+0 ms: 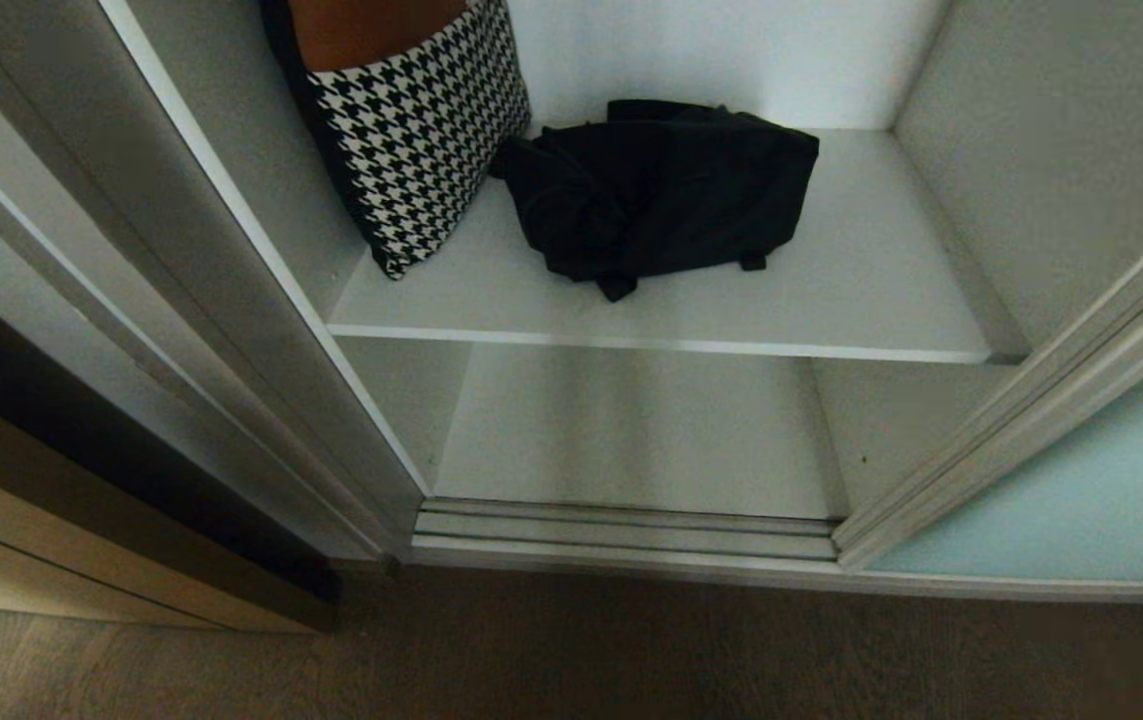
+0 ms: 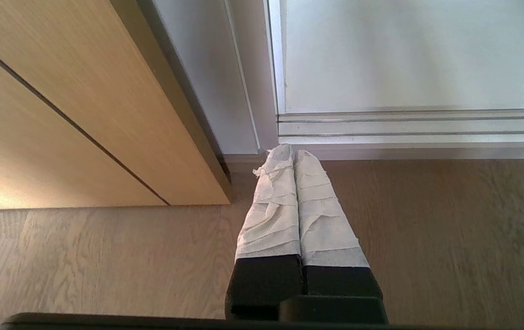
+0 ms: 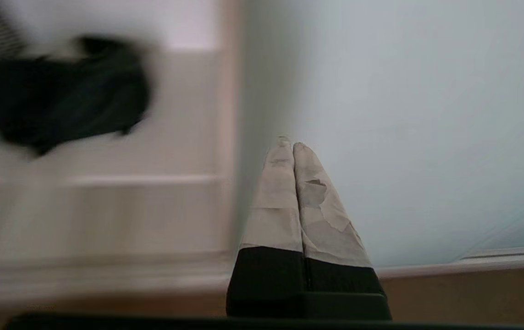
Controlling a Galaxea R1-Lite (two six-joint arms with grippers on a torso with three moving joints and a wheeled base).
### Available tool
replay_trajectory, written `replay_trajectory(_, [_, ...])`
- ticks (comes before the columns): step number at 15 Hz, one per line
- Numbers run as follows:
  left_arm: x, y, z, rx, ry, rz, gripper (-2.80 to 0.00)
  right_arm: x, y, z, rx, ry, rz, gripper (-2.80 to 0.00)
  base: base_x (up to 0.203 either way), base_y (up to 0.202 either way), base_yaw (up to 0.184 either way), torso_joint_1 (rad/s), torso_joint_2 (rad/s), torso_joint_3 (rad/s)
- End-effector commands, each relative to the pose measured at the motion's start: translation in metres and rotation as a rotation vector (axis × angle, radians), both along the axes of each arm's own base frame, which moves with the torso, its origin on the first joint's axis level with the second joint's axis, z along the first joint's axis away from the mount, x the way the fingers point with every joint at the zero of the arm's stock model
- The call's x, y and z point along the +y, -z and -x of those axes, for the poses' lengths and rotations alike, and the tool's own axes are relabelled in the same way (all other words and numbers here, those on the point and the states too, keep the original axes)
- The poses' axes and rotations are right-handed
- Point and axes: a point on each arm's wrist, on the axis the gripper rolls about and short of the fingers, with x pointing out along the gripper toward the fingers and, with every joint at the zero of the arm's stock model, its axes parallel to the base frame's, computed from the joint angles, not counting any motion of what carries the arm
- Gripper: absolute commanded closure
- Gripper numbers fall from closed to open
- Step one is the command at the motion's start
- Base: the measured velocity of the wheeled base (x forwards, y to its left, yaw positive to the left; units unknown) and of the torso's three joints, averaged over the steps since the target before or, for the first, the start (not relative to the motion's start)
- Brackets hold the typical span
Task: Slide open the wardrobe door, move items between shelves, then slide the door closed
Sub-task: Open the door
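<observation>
sliding wardrobe door [image 1: 1081, 490] cut off | black bag [image 3: 60, 101] blurred | right gripper [image 3: 291, 145], left gripper [image 2: 289, 153] closed, empty

bare lower shelf [image 1: 631, 430] beneath bag [image 1: 661, 190]

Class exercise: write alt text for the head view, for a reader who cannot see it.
An open wardrobe: a crumpled black bag lies on the upper shelf beside a houndstooth cushion leaning at its left. The aqua sliding wardrobe door stands at right.
</observation>
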Motion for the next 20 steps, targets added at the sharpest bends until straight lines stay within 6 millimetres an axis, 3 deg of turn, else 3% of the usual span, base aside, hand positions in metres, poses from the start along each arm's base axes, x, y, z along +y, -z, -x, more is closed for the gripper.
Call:
replay_trajectory(1, [0.0, 0.0, 0.0, 0.002, 0.001, 0.0, 0.0, -0.001, -0.006, -0.016, 0.025, -0.104, -0.063, 0.0, 0.0, 0.0, 0.0, 0.0, 0.0, 0.0])
replay_trajectory(4, [0.0, 0.0, 0.0, 0.002, 0.0, 0.0, 0.0, 0.0, -0.013, -0.039, 0.051, -0.176, -0.143, 0.0, 0.0, 0.0, 0.0, 0.0, 0.0, 0.0])
replay_trajectory(7, [0.0, 0.0, 0.0, 0.002, -0.001, 0.0, 0.0, 0.005, -0.016, -0.053, 0.079, -0.176, -0.161, 0.0, 0.0, 0.0, 0.0, 0.0, 0.0, 0.0])
replay_trajectory(11, [0.0, 0.0, 0.0, 0.002, -0.001, 0.0, 0.0, 0.014, -0.027, -0.089, 0.091, -0.151, -0.213, 0.0, 0.0, 0.0, 0.0, 0.0, 0.0, 0.0])
replay_trajectory(20, [0.0, 0.0, 0.0, 0.002, -0.001, 0.0, 0.0, 0.018, -0.035, -0.123, 0.075, -0.051, -0.288, 0.0, 0.0, 0.0, 0.0, 0.0, 0.0, 0.0])
